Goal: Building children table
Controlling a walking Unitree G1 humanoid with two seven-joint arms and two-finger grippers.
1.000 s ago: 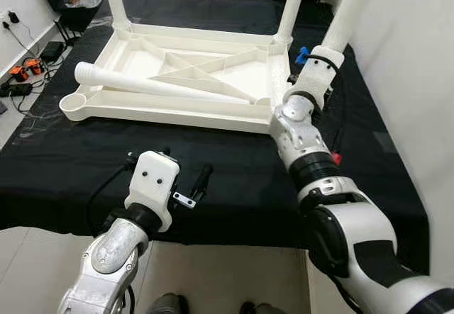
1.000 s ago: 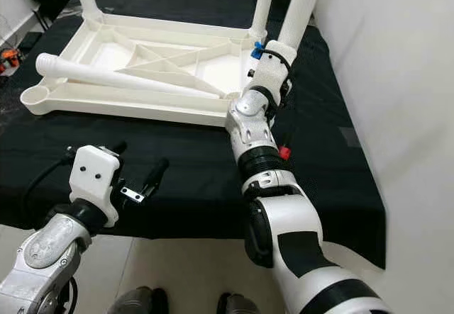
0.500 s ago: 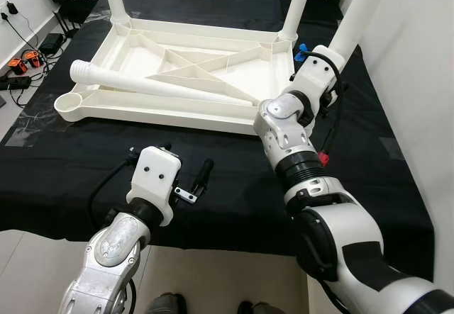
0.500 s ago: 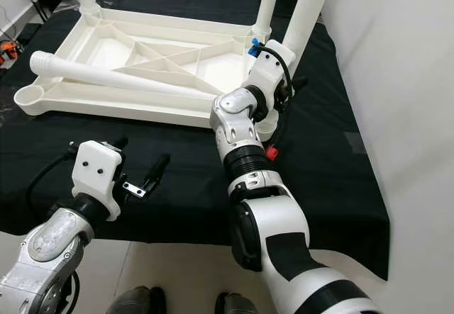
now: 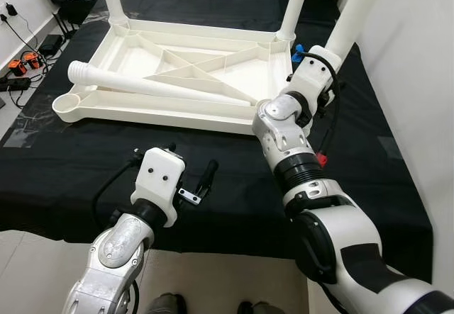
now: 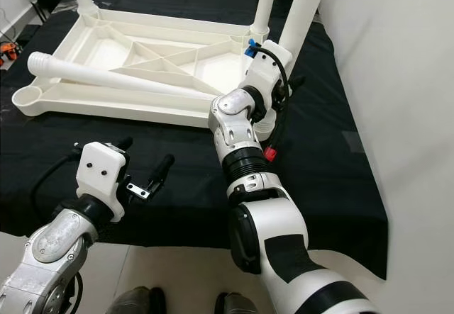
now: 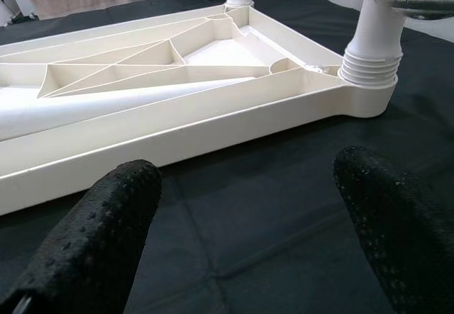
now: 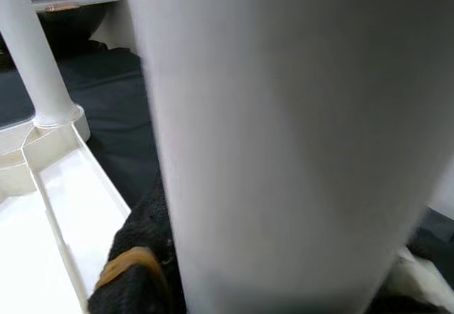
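White leg (image 5: pixel 352 18) in right end effector (image 5: pixel 323 80)

black cloth (image 5: pixel 234 172) | white wall (image 5: pixel 411 59) right | pale floor (image 5: pixel 21 257)

Bright, even indoor light with soft shadows; the right wrist view is blurred close-up.

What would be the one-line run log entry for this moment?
right hand: shut on table leg at near right corner | left hand: open over black cloth | loose leg: lying on upturned tabletop
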